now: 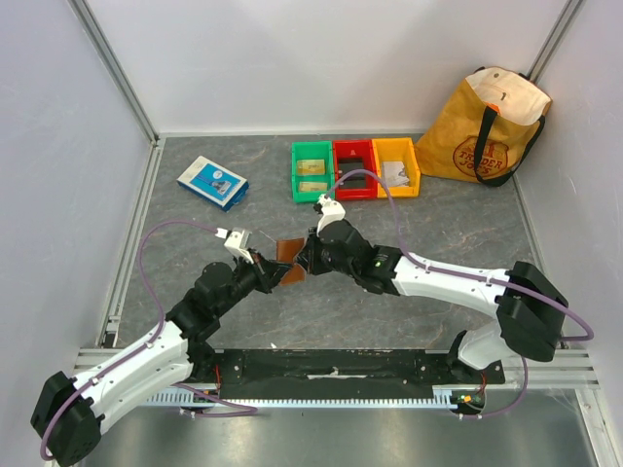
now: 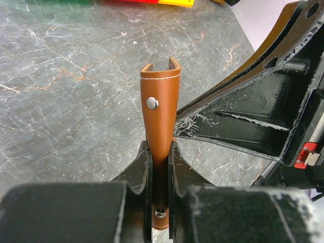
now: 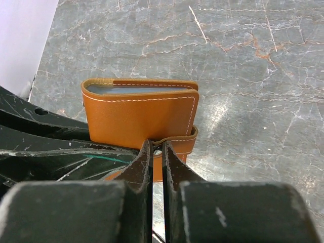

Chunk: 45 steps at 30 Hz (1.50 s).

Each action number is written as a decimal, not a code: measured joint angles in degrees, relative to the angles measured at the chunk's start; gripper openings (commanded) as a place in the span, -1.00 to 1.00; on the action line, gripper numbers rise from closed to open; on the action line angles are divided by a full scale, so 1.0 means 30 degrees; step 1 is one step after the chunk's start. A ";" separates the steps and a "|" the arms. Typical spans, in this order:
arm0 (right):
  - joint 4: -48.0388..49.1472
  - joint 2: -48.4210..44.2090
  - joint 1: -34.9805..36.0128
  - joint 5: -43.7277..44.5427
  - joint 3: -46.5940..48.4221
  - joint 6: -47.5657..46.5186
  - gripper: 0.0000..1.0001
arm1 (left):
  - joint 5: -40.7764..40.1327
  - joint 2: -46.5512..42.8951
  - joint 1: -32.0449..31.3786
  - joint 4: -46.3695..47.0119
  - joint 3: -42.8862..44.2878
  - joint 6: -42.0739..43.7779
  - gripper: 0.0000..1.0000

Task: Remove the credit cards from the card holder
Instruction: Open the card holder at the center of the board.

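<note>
The card holder [image 1: 288,252] is a brown leather bifold, folded shut and held above the table between both grippers. My left gripper [image 1: 270,269] is shut on it. In the left wrist view the card holder [image 2: 161,101] stands edge-on out of the left gripper [image 2: 160,148], with a snap stud showing. My right gripper [image 1: 305,260] is shut on its strap. In the right wrist view the card holder [image 3: 139,114] shows a pale blue-grey inner edge at its top. The strap wraps its lower right corner into the right gripper [image 3: 156,145]. The credit cards are hidden.
A blue-and-white flat box [image 1: 212,182] lies at the back left. Green [image 1: 312,170], red [image 1: 353,167] and yellow [image 1: 395,165] bins stand in a row at the back. A yellow tote bag [image 1: 492,126] stands at the back right. Walls enclose the table.
</note>
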 measured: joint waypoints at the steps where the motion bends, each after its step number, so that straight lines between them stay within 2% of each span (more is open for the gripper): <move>1: -0.0102 0.0022 0.0036 0.0175 0.0058 -0.0073 -1.00 | 0.0007 0.0000 0.0000 -0.0007 0.0007 0.0204 -0.96; 8: -0.1778 -0.0066 -0.0335 0.2557 -0.0051 -0.1013 -0.98 | -0.0364 -0.0627 -0.0109 -0.0058 0.0962 0.1282 -0.96; 12: -0.1931 -0.1887 -0.2149 0.2193 -0.1938 -0.1515 -0.26 | -0.0852 -0.1239 -0.0189 -0.0029 0.2062 0.1326 -0.96; 16: -0.1377 -0.5442 -0.4379 -0.0087 -0.3985 -0.2499 0.35 | -0.0954 -0.1326 -0.0189 -0.0124 0.2251 0.1246 -0.97; 19: -0.0080 -0.7198 -0.4488 -0.2514 -0.4218 -0.3075 0.80 | -0.0838 -0.0998 -0.0189 -0.0262 0.2251 0.1086 -0.96; 22: 0.1887 -0.7723 -0.4481 -0.4925 -0.4342 -0.3147 0.95 | -0.0481 -0.0568 -0.0189 -0.0444 0.2251 0.0940 -0.96; 28: 0.5289 -0.5887 -0.4481 -0.8043 -0.4699 -0.2470 0.96 | 0.0736 0.0204 -0.0189 -0.0430 0.2259 0.0736 -0.96; 30: 0.5909 -0.5056 -0.4481 -0.8546 -0.4707 -0.2164 0.89 | 0.1173 0.0474 -0.0189 -0.0408 0.2295 0.0721 -0.97; 34: 0.6164 -0.4233 -0.4488 -0.8837 -0.4721 -0.2004 0.61 | 0.1676 0.0685 -0.0189 -0.0386 0.2353 0.0648 -0.97; 40: 0.6645 -0.4146 -0.4969 -0.9136 -0.5464 -0.1872 0.01 | 0.2069 0.0685 -0.0197 -0.0022 0.2361 0.0386 -0.96; 45: 0.6856 -0.4146 -0.5537 -0.9894 -0.6280 -0.1654 -0.38 | 0.2142 0.0634 -0.0189 0.0022 0.2361 0.0226 -0.96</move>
